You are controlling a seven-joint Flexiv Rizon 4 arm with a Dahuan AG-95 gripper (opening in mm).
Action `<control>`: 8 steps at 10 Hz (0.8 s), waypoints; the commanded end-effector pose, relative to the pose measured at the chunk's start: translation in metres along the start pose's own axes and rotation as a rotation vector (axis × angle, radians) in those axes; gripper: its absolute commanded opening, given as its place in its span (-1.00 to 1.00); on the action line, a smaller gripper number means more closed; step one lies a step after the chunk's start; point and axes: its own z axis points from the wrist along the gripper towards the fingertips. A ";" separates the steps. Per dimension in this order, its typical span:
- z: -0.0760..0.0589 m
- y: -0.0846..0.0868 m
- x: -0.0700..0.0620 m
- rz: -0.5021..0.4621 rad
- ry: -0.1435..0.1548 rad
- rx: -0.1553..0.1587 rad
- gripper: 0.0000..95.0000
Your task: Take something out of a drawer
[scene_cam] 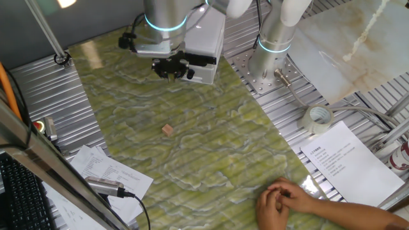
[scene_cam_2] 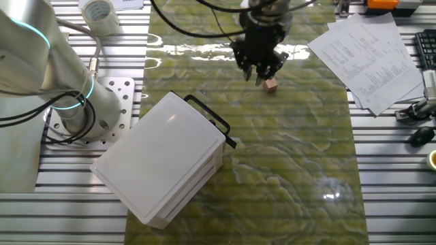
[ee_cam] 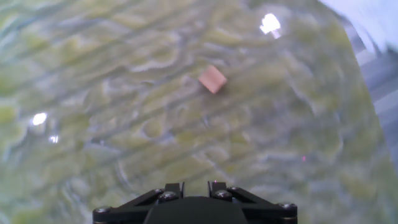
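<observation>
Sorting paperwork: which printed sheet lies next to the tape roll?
The single sheet beside the tape roll; the other sheets lie fanned on the far side of the green mat, by the keyboard.

One fixed view: high, faces the far arm base (scene_cam: 271, 48).
Other fixed view: high, from behind it.
Hand view: near, downward.
Shared: green mat (scene_cam: 192, 140), block (scene_cam: 168, 130).
</observation>
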 end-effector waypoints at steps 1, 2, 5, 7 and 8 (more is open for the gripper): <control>0.002 0.000 -0.004 -0.567 -0.090 -0.114 -0.60; 0.002 0.001 -0.006 -0.646 -0.094 -0.150 -0.60; 0.000 0.006 -0.008 -0.764 -0.099 -0.230 -0.60; 0.000 0.006 -0.008 -0.800 -0.080 -0.234 -0.60; 0.000 0.006 -0.008 -0.805 -0.081 -0.239 -0.60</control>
